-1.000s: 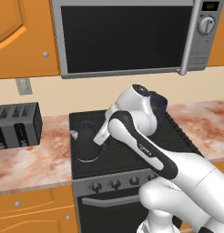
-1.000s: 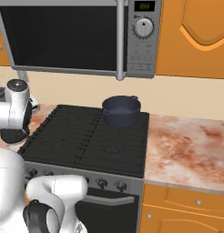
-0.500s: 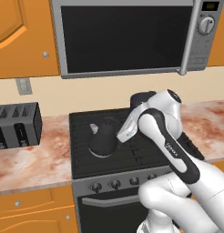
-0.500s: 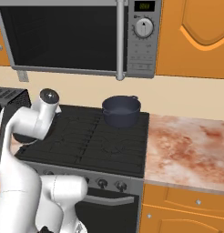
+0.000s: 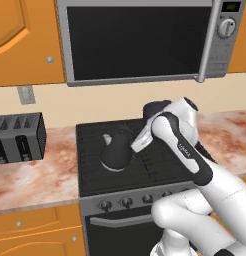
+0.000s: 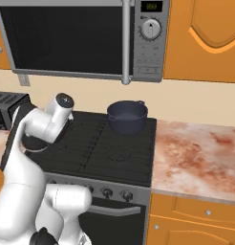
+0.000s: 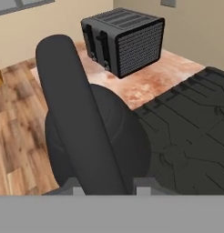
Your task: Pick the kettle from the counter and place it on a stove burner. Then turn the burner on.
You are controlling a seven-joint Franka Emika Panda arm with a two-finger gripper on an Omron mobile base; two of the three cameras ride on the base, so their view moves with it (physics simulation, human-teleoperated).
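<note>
The black pear-shaped kettle point(image 5: 116, 152) hangs low over the front-left stove burner point(image 5: 92, 150) of the black cooktop; I cannot tell whether its base touches the grate. My gripper point(image 5: 135, 144) reaches it from the right and is shut on its thick bar handle. In the hand view the handle point(image 7: 82, 127) runs up between my fingertips point(image 7: 143, 185), with the round kettle body point(image 7: 132, 141) behind it and my gripper point(image 7: 109, 187) closed around the bar. The pinkish marbled counter point(image 5: 35, 170) lies to the stove's left. In the right base view my own arm hides part of the kettle.
A dark-blue two-handled pot point(image 6: 127, 116) sits on the back-right burner. A black toaster point(image 5: 17, 137) stands on the left counter, also the toaster point(image 7: 123, 41). A microwave point(image 5: 140, 40) hangs above the stove. Dark knobs point(image 5: 126, 202) line the stove front.
My arm has swung right, carrying the kettle from the stove's left edge to over the front-left burner. The gripper has stayed shut on the handle.
</note>
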